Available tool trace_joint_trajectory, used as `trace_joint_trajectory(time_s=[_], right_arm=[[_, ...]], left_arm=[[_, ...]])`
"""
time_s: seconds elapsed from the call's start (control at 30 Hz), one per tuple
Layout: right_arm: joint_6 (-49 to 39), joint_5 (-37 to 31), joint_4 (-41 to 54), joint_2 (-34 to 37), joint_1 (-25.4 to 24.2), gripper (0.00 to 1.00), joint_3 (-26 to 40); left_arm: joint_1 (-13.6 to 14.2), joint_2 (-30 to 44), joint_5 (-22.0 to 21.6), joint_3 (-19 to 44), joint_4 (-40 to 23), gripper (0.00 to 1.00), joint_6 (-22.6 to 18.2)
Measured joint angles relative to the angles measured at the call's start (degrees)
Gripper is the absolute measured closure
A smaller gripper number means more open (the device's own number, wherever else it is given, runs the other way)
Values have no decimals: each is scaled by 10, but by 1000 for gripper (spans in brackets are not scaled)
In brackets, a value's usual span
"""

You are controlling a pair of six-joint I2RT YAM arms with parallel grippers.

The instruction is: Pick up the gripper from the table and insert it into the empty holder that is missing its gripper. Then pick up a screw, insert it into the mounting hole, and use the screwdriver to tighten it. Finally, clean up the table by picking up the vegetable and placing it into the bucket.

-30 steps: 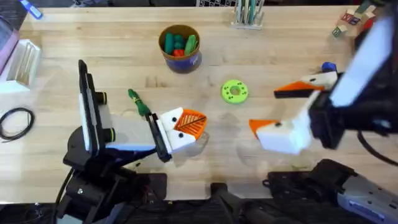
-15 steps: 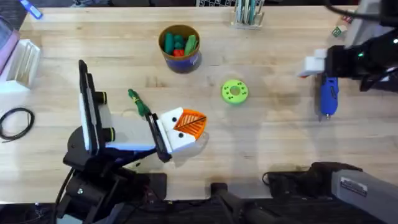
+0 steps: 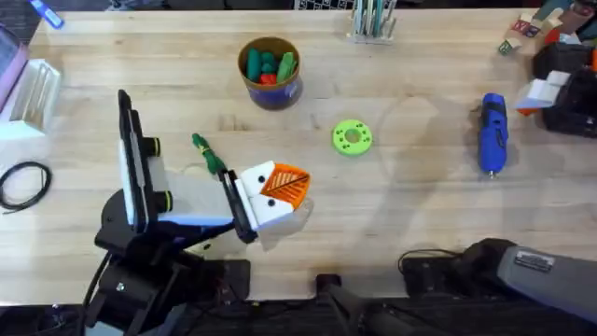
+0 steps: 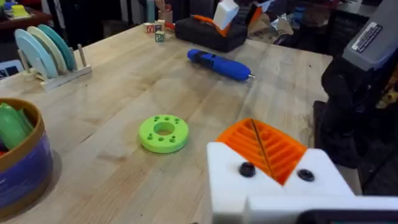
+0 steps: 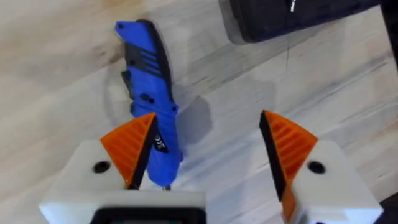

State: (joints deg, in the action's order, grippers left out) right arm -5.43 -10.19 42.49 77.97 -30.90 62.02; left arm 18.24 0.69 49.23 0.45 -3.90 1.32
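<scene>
Robotics lab: wooden workbench [image 3: 420, 205], 2 arms, 3D-printed parts, loose cable [image 3: 23, 182].

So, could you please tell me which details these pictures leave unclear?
- Right gripper, overhead view: cut off by the right edge.
- Blue cylindrical screwdriver, right wrist view: its tip just shows at the edge of a white finger mount.
- Purple-blue bucket, left wrist view: cut by the edge; its contents can't be identified.

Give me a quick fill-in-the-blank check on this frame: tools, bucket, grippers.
1. The screwdriver lying on the table is coloured ____.
2. The bucket holds green and ____ toy pieces.
3. The right gripper stands ____, its orange pads apart above the screwdriver.
4. The round disc with holes is bright ____.

Missing words: blue; red; open; green
</scene>
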Motion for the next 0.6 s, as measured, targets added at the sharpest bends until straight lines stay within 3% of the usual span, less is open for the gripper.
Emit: trace_joint_trajectory(time_s=[0.2, 0.6], right_arm=[[-83, 0, 8, 25, -3, 10, 0], [-141, 70, 2, 95, -3, 10, 0]], left_arm=[[0, 0, 0, 0, 0, 992, 0], [0, 0, 0, 0, 0, 992, 0]])
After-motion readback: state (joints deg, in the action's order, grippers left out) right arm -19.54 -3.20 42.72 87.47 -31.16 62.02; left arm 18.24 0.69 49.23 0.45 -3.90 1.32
